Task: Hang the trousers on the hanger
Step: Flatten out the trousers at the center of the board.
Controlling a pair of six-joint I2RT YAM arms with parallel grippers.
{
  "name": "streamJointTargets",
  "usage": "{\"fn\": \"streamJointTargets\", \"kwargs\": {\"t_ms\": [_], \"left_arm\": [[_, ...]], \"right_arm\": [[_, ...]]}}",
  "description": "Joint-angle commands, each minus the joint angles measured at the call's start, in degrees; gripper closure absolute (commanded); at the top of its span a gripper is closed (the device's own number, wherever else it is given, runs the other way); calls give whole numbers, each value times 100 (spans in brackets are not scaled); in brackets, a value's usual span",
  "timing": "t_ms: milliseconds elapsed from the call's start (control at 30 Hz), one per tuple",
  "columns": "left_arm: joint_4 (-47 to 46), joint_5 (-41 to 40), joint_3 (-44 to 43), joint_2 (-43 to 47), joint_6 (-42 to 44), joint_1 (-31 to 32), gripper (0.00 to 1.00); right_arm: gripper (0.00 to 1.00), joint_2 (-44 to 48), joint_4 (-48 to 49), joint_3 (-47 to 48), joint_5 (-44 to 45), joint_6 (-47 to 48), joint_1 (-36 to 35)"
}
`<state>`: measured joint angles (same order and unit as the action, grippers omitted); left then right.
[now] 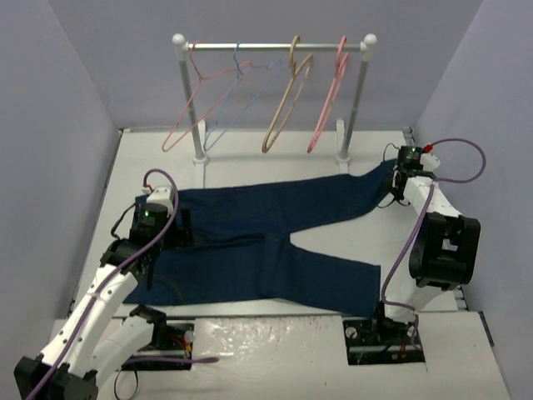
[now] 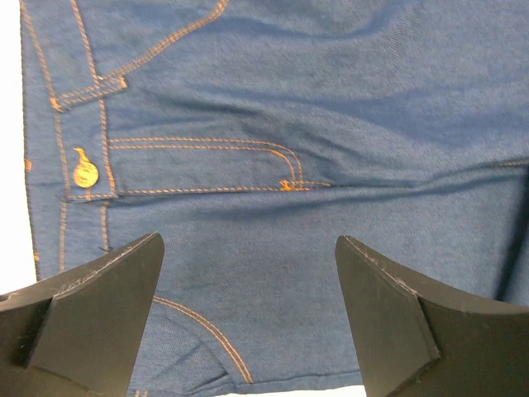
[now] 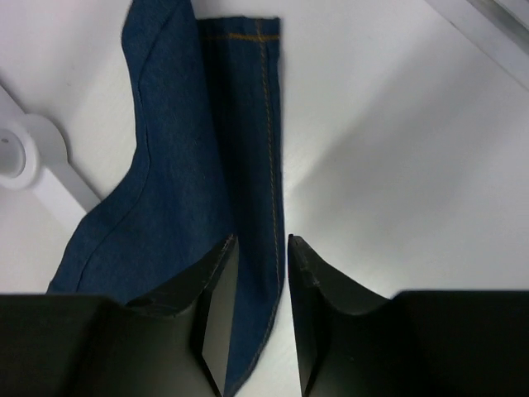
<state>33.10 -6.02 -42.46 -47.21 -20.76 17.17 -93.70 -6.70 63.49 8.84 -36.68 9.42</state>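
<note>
So the trousers (image 1: 275, 242) lie flat mid-table, with the hanger (image 1: 283, 108) up at 12 on the rail (image 1: 275, 47). My right gripper (image 3: 263, 248) is over the leg's edge near the hem at 2 o'clock. My left gripper (image 2: 248, 248) hangs wide open over the waistband at 9. It's floppy denim and will probably sag, so I'd grab seams.

Trousers (image 1: 275, 225) cover the table (image 1: 250, 154) centre; rack (image 1: 275, 47) (hangers (image 1: 286, 107) crowding) walls the back.
</note>
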Motion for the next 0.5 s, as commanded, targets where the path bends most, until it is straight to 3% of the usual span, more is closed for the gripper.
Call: {"fn": "streamJointTargets", "kwargs": {"t_ms": [0, 200, 467], "left_arm": [[-254, -362, -119, 39, 219, -29, 18], [-255, -305, -89, 39, 231, -21, 18], [-275, -275, -105, -76, 245, -29, 18]], "right_arm": [[79, -778, 725, 813, -98, 354, 150], [99, -1570, 1189, 1400, -187, 466, 292], [100, -2130, 1546, 1573, -560, 320, 394]]}}
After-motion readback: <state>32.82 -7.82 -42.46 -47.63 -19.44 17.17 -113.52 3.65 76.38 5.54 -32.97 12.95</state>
